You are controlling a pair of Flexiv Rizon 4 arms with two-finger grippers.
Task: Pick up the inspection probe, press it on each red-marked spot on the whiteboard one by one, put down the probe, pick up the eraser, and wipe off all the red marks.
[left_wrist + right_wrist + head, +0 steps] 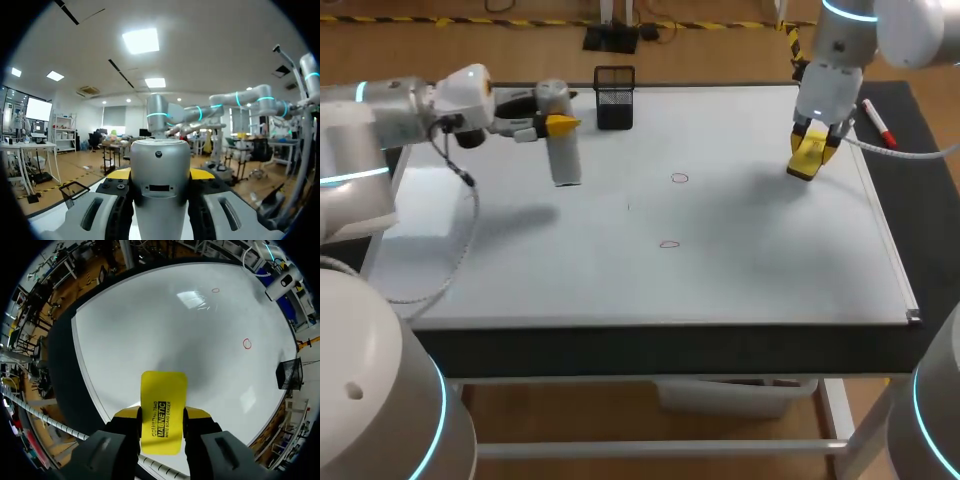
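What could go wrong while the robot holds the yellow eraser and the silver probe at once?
1. The eraser could wipe the far red mark and near red mark before the probe presses them.
2. Both marks lie in the middle of the whiteboard, between the arms, so the left fingers and right fingers might bump there.
3. The probe hangs close to the black mesh holder and might knock it.
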